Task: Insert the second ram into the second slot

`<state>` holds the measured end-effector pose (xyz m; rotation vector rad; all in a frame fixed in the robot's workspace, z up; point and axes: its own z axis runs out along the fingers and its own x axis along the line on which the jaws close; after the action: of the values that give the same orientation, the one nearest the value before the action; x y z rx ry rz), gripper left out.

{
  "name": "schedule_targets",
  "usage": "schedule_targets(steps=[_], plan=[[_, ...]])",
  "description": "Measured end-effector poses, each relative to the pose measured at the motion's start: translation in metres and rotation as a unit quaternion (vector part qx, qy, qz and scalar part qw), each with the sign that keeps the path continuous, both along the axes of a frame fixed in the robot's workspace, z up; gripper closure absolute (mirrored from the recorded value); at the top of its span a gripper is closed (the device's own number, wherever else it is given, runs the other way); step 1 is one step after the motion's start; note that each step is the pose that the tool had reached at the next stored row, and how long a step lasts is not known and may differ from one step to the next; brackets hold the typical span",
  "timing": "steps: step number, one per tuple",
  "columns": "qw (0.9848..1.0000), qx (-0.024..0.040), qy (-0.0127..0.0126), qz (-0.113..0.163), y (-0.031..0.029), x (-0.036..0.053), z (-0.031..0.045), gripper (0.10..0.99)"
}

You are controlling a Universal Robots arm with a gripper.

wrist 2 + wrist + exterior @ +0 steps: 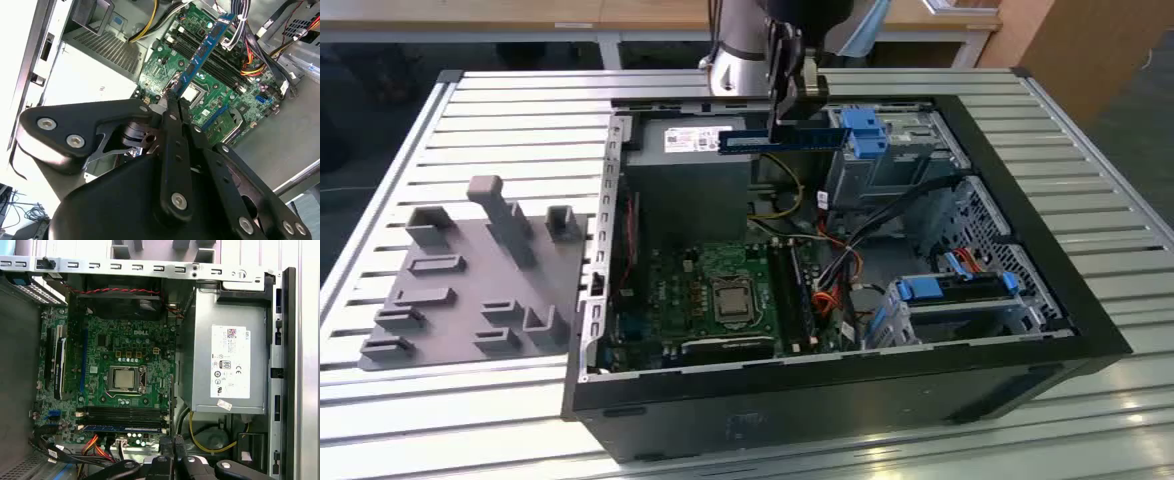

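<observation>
My gripper [783,125] hangs over the far part of the open computer case [1067,330], shut on the second ram [778,141], a thin blue stick held level beside the power supply. In the second wrist view the black fingers [172,130] clamp the middle of the stick [206,47], which reaches out over the green motherboard [165,60]. In the first wrist view the ram [122,429] shows edge-on beside the dark memory slots [125,413], extending from the gripper [172,445]. The slots [794,290] lie well below it, beside the processor socket [724,297].
A grey power supply [687,175] with a white label fills the case's far corner. Light-blue drive brackets [861,130] [961,288] and loose cables [834,285] crowd the exterior view's right. A grey fixture block [467,280] rests on the slatted table [520,100].
</observation>
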<state>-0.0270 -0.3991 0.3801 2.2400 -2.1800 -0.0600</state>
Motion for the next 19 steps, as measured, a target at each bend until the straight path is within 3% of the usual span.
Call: schedule_targets(steps=[17,19], plan=[[1.0000,0.0000,0.0000,0.000,-0.0025,0.0000,0.0000,0.953],[1.0000,0.0000,0.0000,0.000,-0.0051,0.0000,0.0000,0.953]])
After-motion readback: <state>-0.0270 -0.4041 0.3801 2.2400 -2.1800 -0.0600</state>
